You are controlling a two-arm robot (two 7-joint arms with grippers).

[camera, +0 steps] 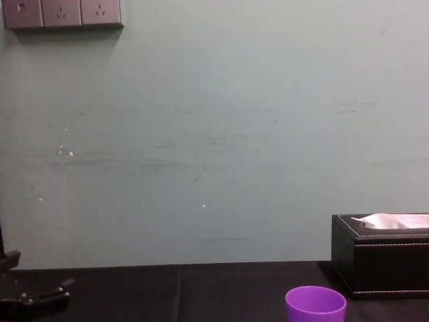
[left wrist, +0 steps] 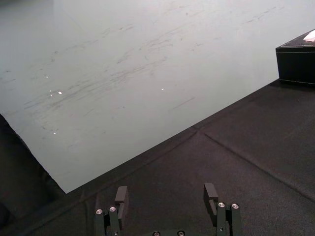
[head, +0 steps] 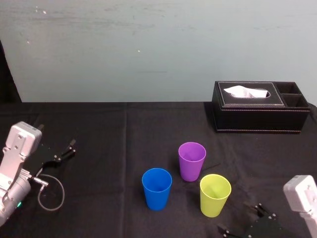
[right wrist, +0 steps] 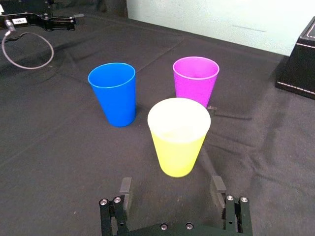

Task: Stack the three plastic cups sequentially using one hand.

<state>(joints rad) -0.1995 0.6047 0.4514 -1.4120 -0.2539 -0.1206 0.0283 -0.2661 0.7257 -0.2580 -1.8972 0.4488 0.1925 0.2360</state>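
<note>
Tabletop (head: 99, 124) stacking is not begun; right gripper (right wrist: 172, 189), near the yellow-green cup (right wrist: 178, 135), and left gripper (left wrist: 167, 196), well apart from it, are held with fingers spread; a first grasp is needed

The bench (head: 99, 129), draped in black cloth, carries three upright plastic cups, none touching. Near the purple cup (head: 191, 161), the blue cup (head: 156, 188) stands closer to the robot and leftward, the yellow-green cup (head: 215, 195) closer and rightward. The black tissue box (head: 257, 106) sits well behind it, rightward.
</note>
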